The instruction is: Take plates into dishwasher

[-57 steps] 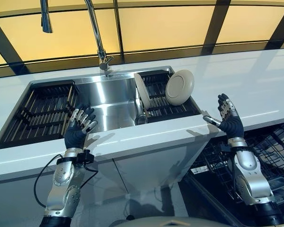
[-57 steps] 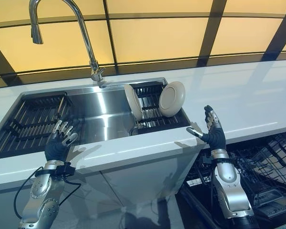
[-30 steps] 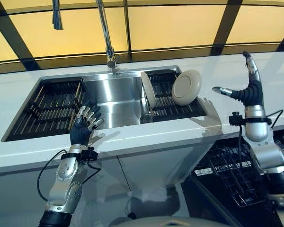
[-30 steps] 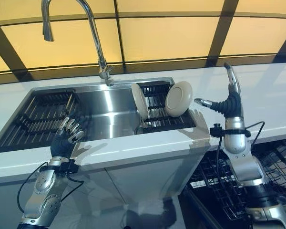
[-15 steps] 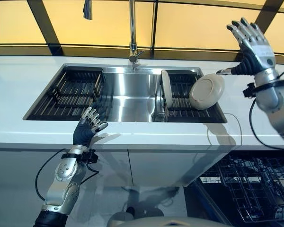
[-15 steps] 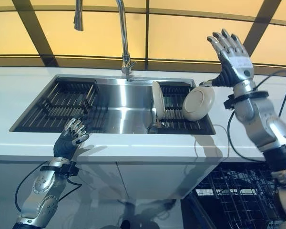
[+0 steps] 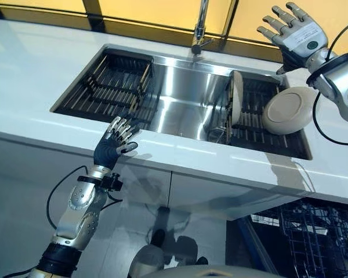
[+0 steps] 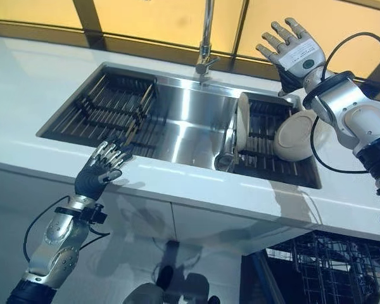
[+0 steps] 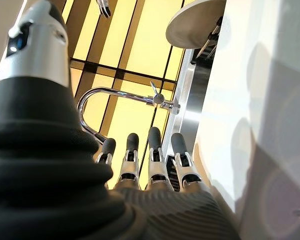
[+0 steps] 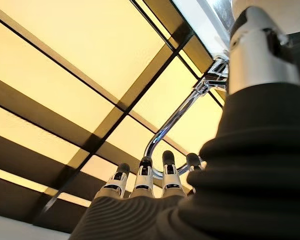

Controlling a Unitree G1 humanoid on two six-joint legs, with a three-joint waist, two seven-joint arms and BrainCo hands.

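In the left eye view, two cream plates stand in the dark rack in the right part of the sink (image 7: 180,110): one plate on edge (image 7: 236,97) near the middle of the sink, the round plate (image 7: 287,110) leaning at the right end; the right hand (image 7: 294,36) hangs above that round plate with fingers released and spread, holding nothing. In the right eye view, the left hand (image 8: 101,167) is at the front edge of the white desk (image 8: 25,120), before the sink, fingers relaxed and empty. The left wrist view shows the faucet (image 9: 121,95) beyond its straight fingers (image 9: 153,150), and the right wrist view shows straight fingers (image 10: 142,175) too.
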